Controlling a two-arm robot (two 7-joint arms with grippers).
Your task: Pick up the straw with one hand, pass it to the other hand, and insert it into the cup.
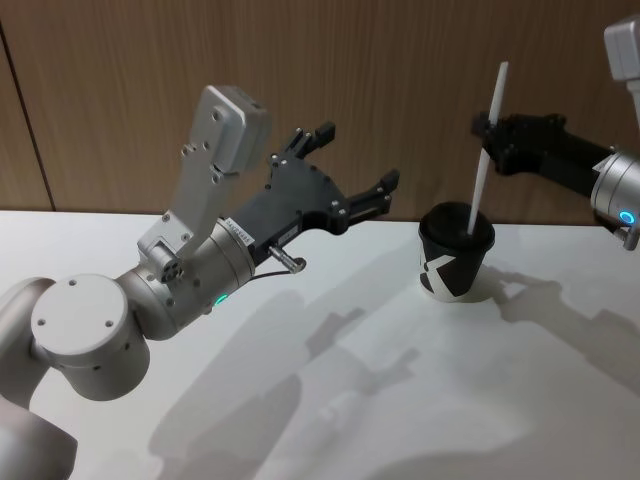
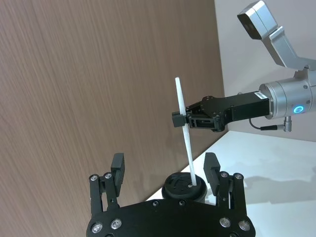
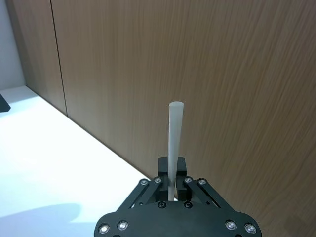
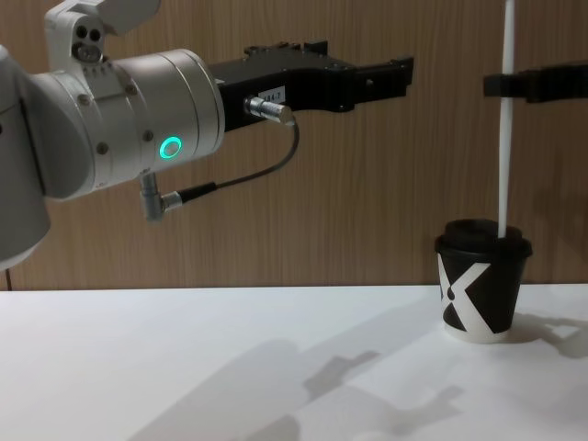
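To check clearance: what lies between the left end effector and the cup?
Nothing. The left end effector hangs open above the bare table, left of the cup; head and chest views show only wall behind that gap.

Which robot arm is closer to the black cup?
The right. Its tool is shut on the straw directly above the cup, straw tip at the lid. The left tool hangs open, off to the cup's left.

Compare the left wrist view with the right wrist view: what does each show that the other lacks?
Left wrist view alone: the cup, the straw's lower end at its lid, the open left gripper and the right arm's blue ring light. Right wrist view alone: the straw's top end seen straight on. Both: the straw clamped in the right gripper, before the wood wall.
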